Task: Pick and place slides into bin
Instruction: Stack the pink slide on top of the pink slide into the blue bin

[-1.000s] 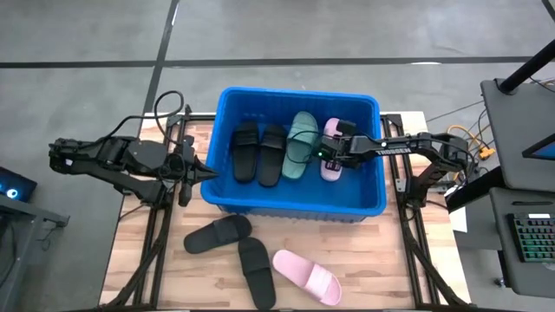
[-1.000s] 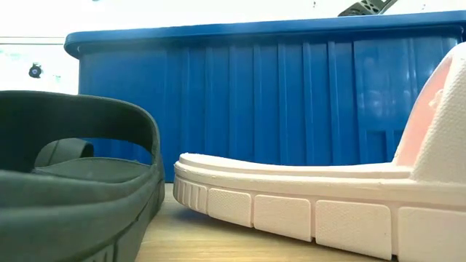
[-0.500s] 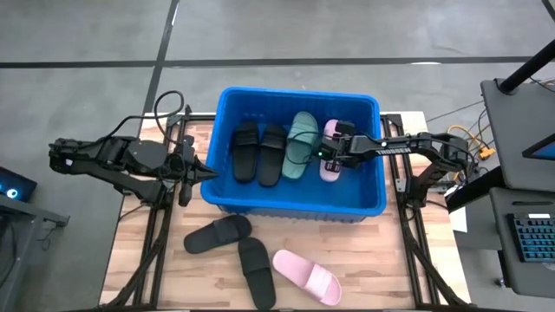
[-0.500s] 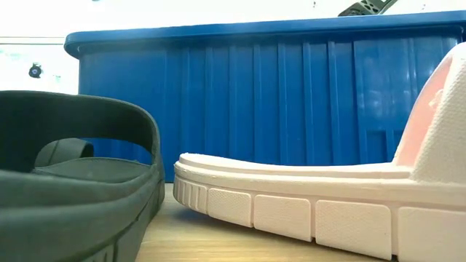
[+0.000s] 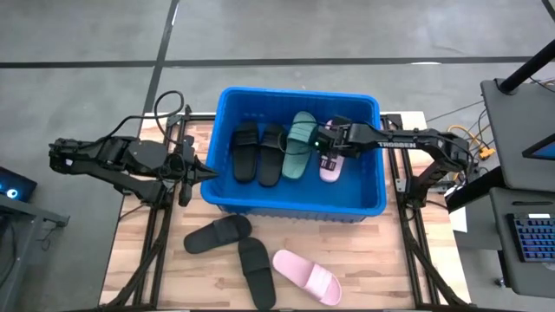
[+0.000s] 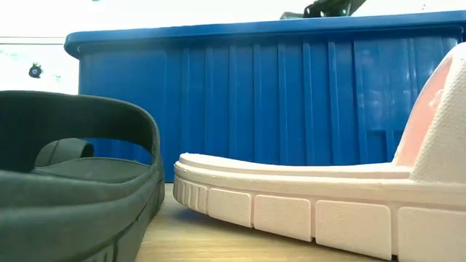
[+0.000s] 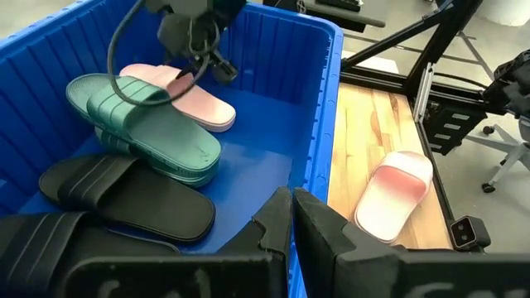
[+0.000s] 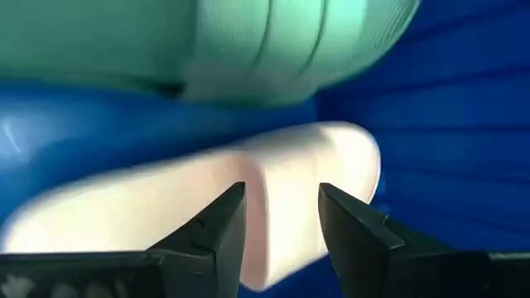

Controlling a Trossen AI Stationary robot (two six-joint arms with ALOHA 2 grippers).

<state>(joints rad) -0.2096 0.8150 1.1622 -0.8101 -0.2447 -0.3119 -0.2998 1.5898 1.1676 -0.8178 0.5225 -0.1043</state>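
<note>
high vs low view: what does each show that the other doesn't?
Only the high view: inside the bin, two black slides, green slides, a pink slide under the open right hand; the shut left hand outside the bin's left wall.

Only the low view: the bin's ribbed outer wall and the sole tread of the table slides.

Both: the bin, a black slide and a pink slide on the table.

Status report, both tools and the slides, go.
Right tool open over pink slide in the bin. Left tool shut, idle outside the bin's left wall. Three slides on the table; nothing in the way.
</note>
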